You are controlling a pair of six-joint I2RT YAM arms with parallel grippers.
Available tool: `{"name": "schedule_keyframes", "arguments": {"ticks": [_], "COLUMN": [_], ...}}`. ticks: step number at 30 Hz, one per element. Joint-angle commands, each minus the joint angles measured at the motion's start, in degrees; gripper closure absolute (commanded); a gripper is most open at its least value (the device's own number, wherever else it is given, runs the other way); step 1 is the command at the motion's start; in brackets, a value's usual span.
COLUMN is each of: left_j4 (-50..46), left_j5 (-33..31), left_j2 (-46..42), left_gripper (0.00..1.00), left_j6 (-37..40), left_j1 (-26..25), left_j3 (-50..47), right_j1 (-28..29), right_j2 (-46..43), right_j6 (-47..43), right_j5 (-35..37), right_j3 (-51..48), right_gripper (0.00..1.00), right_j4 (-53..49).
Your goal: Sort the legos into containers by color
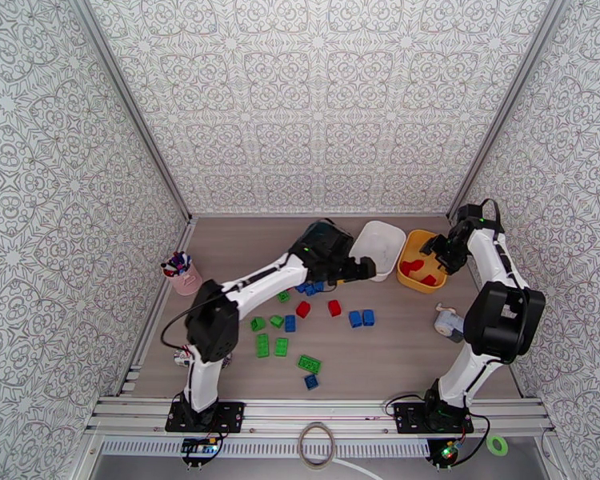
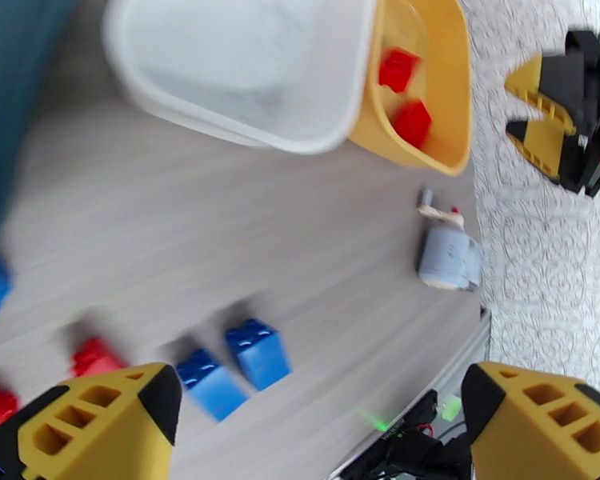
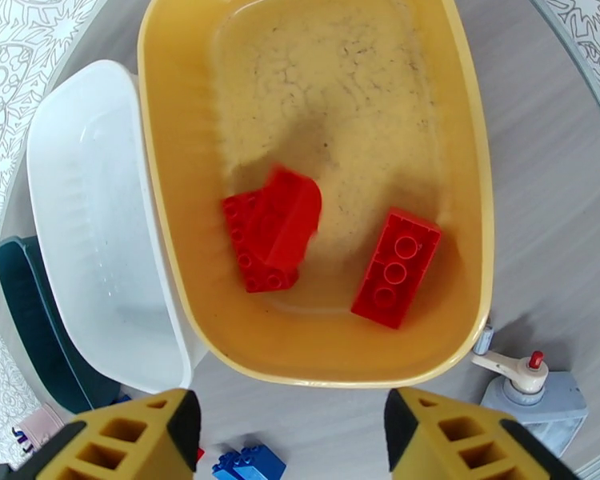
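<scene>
The yellow bin (image 3: 468, 154) holds red legos: an oblong one (image 3: 396, 267), a second (image 3: 252, 254), and a blurred third (image 3: 294, 214) lying over it. Above the bin's near rim my right gripper (image 3: 290, 418) stands open and empty, also seen from above (image 1: 438, 251). My left gripper (image 1: 368, 270) is open beside the white bin (image 1: 378, 248), its fingers (image 2: 100, 426) empty above two blue legos (image 2: 256, 354). The left arm hides most of the teal bin (image 1: 324, 232). Loose green (image 1: 262, 345), red (image 1: 302, 309) and blue legos (image 1: 355, 318) lie mid-table.
A pink cup of pens (image 1: 180, 270) stands at the left edge. A small grey-blue device with a crank lies right of the bricks, near the right arm's elbow. Patterned walls close in the table on three sides.
</scene>
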Motion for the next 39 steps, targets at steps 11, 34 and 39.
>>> {"name": "schedule_keyframes", "arguments": {"ticks": [11, 34, 39], "left_j4": [-7.4, -5.2, -5.1], "left_j5": [-17.2, -18.7, -19.0], "left_j2": [-11.4, -30.8, -34.7], "left_gripper": [0.01, 0.01, 0.01], "left_j6": [-0.4, -10.2, -13.0], "left_j1": [2.5, 7.4, 7.1], "left_j3": [-7.9, -35.9, -41.3], "right_j1": [10.6, 44.9, 48.6], "right_j2": [-9.1, -1.3, 4.4], "right_j6": [-3.2, -1.6, -2.4], "right_j5": [0.3, 3.6, 3.7], "right_j3": [-5.6, -10.8, -7.7], "right_gripper": [0.38, 0.33, 0.37], "right_j4": [-0.6, 3.1, 2.0]}}
